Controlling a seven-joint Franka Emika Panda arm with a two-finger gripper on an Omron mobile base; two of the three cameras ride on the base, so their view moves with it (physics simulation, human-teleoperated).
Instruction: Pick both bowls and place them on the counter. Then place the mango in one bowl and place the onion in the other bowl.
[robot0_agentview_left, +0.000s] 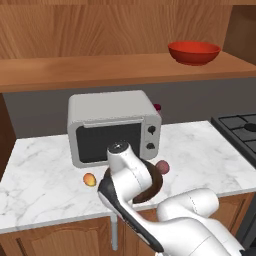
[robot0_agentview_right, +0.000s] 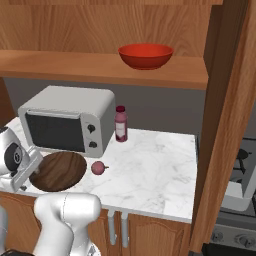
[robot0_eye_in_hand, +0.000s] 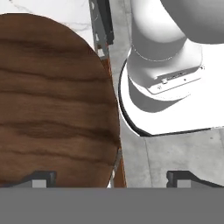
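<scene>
while the tool (robot0_eye_in_hand: 109, 177) hangs over the near edge of the desk (robot0_agentview_right: 150, 170), its jaws stand spread wide and hold nothing. the brown bowl (robot0_eye_in_hand: 52, 100) lies right under it on the desk, seemingly untouched. the onion (robot0_agentview_right: 98, 168) sits just beyond that bowl, the mango (robot0_agentview_left: 89, 179) off to the side. the red bowl (robot0_agentview_right: 146, 55) rests on the shelf (robot0_agentview_right: 75, 67) high above.

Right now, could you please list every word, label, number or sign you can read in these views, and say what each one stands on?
None: no readable text in any view.
Bottle: a pale label band, too small and blurred to show any writing.
Microwave: two dark knobs, no markings legible.
Red bowl, brown bowl, counter: unmarked.
</scene>
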